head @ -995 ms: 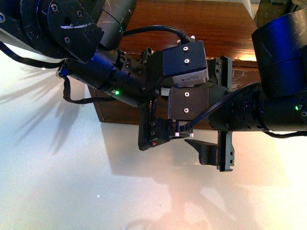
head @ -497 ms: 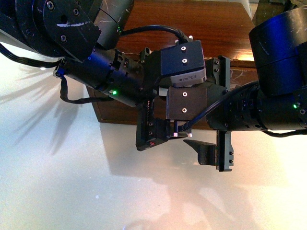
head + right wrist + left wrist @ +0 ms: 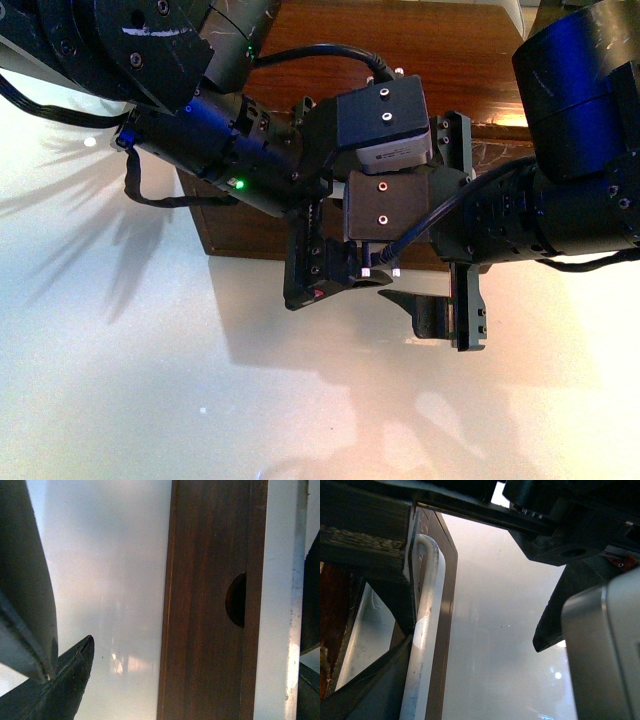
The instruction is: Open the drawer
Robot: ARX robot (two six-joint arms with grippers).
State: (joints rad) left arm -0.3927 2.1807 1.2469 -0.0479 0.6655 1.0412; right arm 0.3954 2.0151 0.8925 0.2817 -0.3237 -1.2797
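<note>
The drawer is dark-brown wood, mostly hidden behind both arms in the front view. Its white bar handle runs along the wood front in the left wrist view, close beside one dark finger of my left gripper, which is open. In the right wrist view the front's top edge shows a half-round notch and the pale inside. It lies between the fingers of my open right gripper. In the front view the left gripper and the right gripper hang low before the drawer.
The brown cabinet top lies behind the arms. A glossy white table top spreads in front. The two arms cross closely, with a grey wrist camera between them; it also fills one side of the left wrist view.
The right arm has shifted slightly. Both grippers stay open and the drawer looks the same.
</note>
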